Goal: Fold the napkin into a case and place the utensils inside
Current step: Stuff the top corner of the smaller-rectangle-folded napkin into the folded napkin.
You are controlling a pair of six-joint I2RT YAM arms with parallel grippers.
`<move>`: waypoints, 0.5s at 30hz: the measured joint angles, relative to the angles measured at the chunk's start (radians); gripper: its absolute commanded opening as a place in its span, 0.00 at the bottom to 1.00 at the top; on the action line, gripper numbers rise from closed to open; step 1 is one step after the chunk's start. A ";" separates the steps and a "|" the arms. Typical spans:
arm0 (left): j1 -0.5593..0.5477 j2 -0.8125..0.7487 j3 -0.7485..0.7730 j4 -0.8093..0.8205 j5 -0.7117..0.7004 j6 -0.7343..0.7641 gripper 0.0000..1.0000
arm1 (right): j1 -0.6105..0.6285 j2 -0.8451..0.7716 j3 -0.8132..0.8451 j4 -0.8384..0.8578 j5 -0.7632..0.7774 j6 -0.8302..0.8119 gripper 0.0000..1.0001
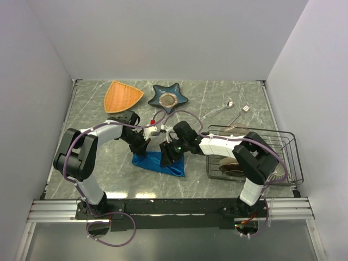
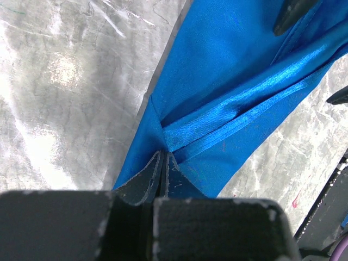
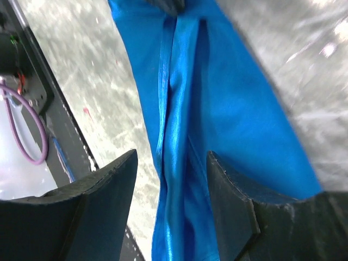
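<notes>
While the left gripper (image 2: 163,163) clamps the bright blue shiny napkin (image 2: 228,81) by its end, the right gripper (image 3: 171,168) straddles the fold half open, holding nothing; mid-folding, it likely should close there next.

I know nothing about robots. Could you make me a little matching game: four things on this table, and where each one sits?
Things:
1 napkin
2 orange dish
3 rack
4 fork

Places:
A far left
B near right
C centre
D far right, by the spoon

Pairs: 1-C, 2-A, 3-B, 4-D
</notes>
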 measured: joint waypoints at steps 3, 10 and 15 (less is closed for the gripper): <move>0.002 0.003 0.003 -0.003 0.005 -0.001 0.01 | 0.013 0.004 -0.002 -0.022 0.003 0.000 0.58; 0.005 0.005 0.004 -0.004 0.009 -0.001 0.01 | 0.026 0.033 0.000 -0.042 0.027 -0.011 0.10; 0.009 0.005 0.004 -0.004 0.013 -0.010 0.01 | 0.026 0.039 0.036 -0.092 0.027 -0.013 0.00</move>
